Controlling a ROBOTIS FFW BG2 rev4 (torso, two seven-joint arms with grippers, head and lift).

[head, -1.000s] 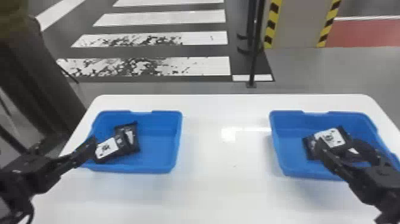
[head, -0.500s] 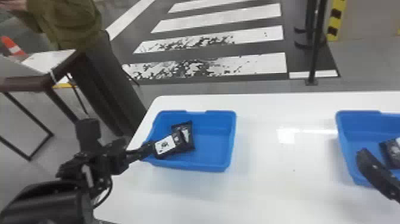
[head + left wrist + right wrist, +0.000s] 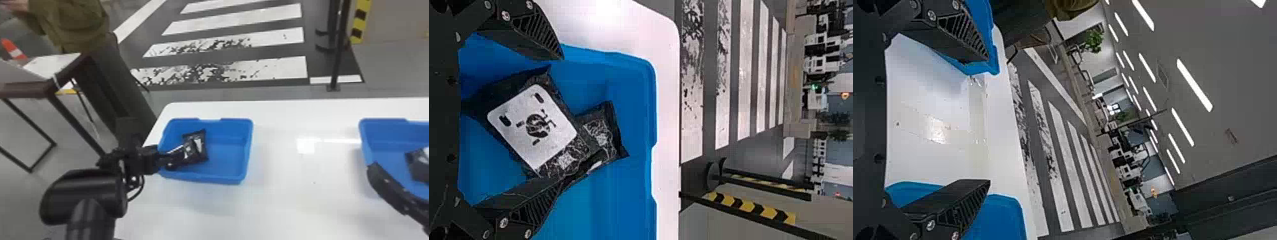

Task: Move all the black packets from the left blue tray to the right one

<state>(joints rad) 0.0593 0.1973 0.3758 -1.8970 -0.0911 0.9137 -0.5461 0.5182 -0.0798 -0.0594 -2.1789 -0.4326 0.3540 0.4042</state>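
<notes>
The white worktop ran away from the near side to a straight far edge and a rounded far left corner. By its left edge sat the left blue tray; the right blue tray stood well apart from it, across bare white surface. Past the far edge, grey floor carried worn white stripes and a black post, with a side table off to the left. Farther back, strip lights lined the ceiling.

The left gripper was at the left tray's left side, released, its two fingers wide apart. Between them lay the nearer packet, pale label showing, partly over the farther packet, which reached beyond the fingertips. The right gripper was also released, at the right tray's left side, near another black packet in that tray.
</notes>
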